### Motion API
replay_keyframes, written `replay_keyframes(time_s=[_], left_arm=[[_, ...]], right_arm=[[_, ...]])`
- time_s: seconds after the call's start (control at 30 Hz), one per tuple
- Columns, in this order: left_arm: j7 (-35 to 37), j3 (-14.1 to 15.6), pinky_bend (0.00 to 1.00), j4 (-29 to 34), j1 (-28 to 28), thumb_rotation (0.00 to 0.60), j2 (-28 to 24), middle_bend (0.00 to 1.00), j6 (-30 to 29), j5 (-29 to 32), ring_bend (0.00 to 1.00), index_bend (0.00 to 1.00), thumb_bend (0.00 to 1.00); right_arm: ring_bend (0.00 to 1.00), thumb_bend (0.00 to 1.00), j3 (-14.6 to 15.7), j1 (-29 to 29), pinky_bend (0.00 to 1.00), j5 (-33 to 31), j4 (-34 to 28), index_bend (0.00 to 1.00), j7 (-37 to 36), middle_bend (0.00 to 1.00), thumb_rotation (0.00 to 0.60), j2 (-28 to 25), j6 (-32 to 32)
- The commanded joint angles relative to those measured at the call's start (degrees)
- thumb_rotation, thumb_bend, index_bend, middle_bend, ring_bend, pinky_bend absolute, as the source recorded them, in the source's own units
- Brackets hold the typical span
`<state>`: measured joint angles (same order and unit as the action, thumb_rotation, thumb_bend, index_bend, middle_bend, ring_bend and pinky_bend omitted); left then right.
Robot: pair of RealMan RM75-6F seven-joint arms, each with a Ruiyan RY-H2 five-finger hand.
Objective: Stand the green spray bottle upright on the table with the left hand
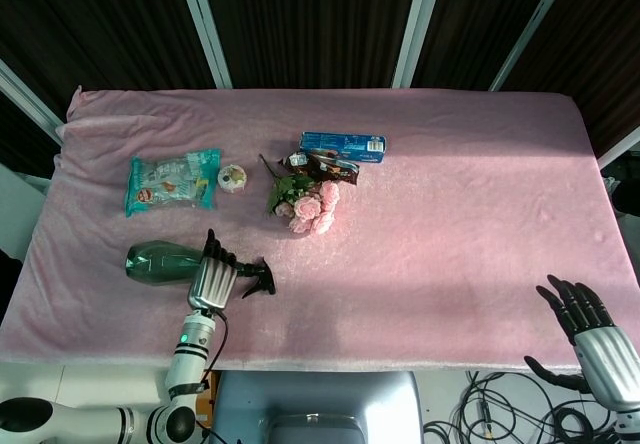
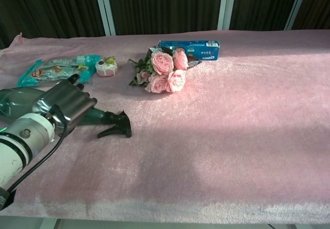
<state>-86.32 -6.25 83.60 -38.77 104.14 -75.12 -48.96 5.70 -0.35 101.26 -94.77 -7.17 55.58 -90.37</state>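
The green spray bottle [image 1: 155,263] lies on its side near the table's front left, its black trigger nozzle [image 1: 260,281] pointing right. My left hand [image 1: 213,276] lies over the bottle's neck end with its fingers curled down around it. The chest view shows the same hand [image 2: 61,104] wrapped over the bottle [image 2: 14,98], with the nozzle [image 2: 114,128] sticking out to the right. The bottle still rests on the pink cloth. My right hand [image 1: 583,326] hangs off the table's front right corner, fingers spread, holding nothing.
Behind the bottle lie a teal snack bag [image 1: 172,180] and a small round toy cake. A bunch of pink roses [image 1: 310,204], a dark wrapper [image 1: 330,167] and a blue box [image 1: 343,146] sit mid-table. The pink cloth [image 1: 470,214] covers the table.
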Motion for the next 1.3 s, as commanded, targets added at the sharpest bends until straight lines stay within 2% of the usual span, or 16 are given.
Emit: replay_keyframes(time_s=[0.03, 0.17, 0.27, 0.33, 0.47, 0.6, 0.67, 0.77, 0.8, 0.87, 1.03, 1.3], left_arm=[[2.94, 1.44, 0.0, -0.3, -0.21, 0.6, -0.84, 0.63, -0.23, -3.37, 0.28, 0.65, 0.49], [13.65, 3.84, 0.0, 0.4, 0.02, 0.6, -4.19, 0.71, -1.11, -14.4, 0.36, 0.73, 0.57], [28.37, 4.85, 0.01, 0.03, 0.8, 0.6, -7.37, 0.73, -4.65, -25.66, 0.4, 0.75, 0.57], [39.82, 4.28, 0.02, 1.12, 1.72, 0.6, -9.6, 0.73, -7.67, -30.85, 0.4, 0.75, 0.57], [60.6, 1.65, 0.03, 3.72, 3.7, 0.6, -13.25, 0.73, -14.24, -37.22, 0.4, 0.76, 0.56], [83.68, -1.31, 0.07, 6.91, 7.0, 0.6, -16.39, 0.73, -18.47, -37.09, 0.42, 0.76, 0.57], [90.11, -1.9, 0.07, 6.41, 8.57, 0.6, -17.88, 0.73, -19.03, -36.06, 0.42, 0.76, 0.57], [102.94, -2.84, 0.07, 6.93, 11.04, 0.6, -19.58, 0.73, -17.69, -32.55, 0.41, 0.76, 0.57], [109.0, -3.42, 0.07, 8.21, 11.85, 0.6, -20.6, 0.73, -15.95, -30.43, 0.4, 0.76, 0.57], [116.35, -4.41, 0.06, 9.18, 12.65, 0.6, -22.23, 0.73, -13.16, -27.88, 0.39, 0.76, 0.57], [125.12, -5.19, 0.04, 5.81, 13.52, 0.6, -23.24, 0.73, -8.06, -25.97, 0.38, 0.76, 0.56], [125.11, -3.11, 0.01, -0.31, 14.19, 0.6, -20.67, 0.72, -4.04, -27.5, 0.36, 0.76, 0.56]], right_arm=[[0.0, 0.34, 0.01, -0.02, 0.0, 0.03, 0.04, 0.0, -0.01, 0.0, 0.6, 0.02, -0.01], [0.0, 0.34, 0.08, -0.04, 0.0, 0.16, 0.05, 0.0, 0.18, 0.0, 0.6, 0.08, 0.03], [0.0, 0.34, 0.07, -0.11, 0.0, 0.14, 0.05, 0.0, 0.26, 0.0, 0.6, 0.11, -0.05], [0.0, 0.34, 0.06, -0.12, 0.0, 0.08, 0.03, 0.0, 0.33, 0.0, 0.6, 0.15, 0.0], [0.0, 0.33, 0.07, -0.07, 0.0, 0.03, -0.1, 0.0, 0.75, 0.0, 0.6, 0.3, 0.28], [0.0, 0.34, 0.15, -0.08, 0.0, 0.05, -0.33, 0.0, 0.66, 0.0, 0.6, 0.19, 0.34], [0.0, 0.34, 0.07, -0.18, 0.0, -0.02, -0.3, 0.0, 0.2, 0.0, 0.6, 0.05, 0.0], [0.0, 0.34, -0.03, -0.1, 0.0, -0.13, -0.23, 0.0, -0.02, 0.0, 0.6, 0.09, 0.05], [0.0, 0.34, 0.02, 0.04, 0.0, 0.0, -0.23, 0.0, 0.13, 0.0, 0.6, 0.17, 0.34], [0.0, 0.34, 0.15, 0.27, 0.0, 0.28, -0.25, 0.0, 0.38, 0.0, 0.6, 0.28, 0.82], [0.0, 0.34, 0.19, 0.46, 0.0, 0.13, -0.5, 0.0, 0.62, 0.0, 0.6, 0.25, 1.32], [0.0, 0.33, 0.27, 0.37, 0.0, 0.16, -0.48, 0.0, 0.56, 0.0, 0.6, 0.15, 1.17]])
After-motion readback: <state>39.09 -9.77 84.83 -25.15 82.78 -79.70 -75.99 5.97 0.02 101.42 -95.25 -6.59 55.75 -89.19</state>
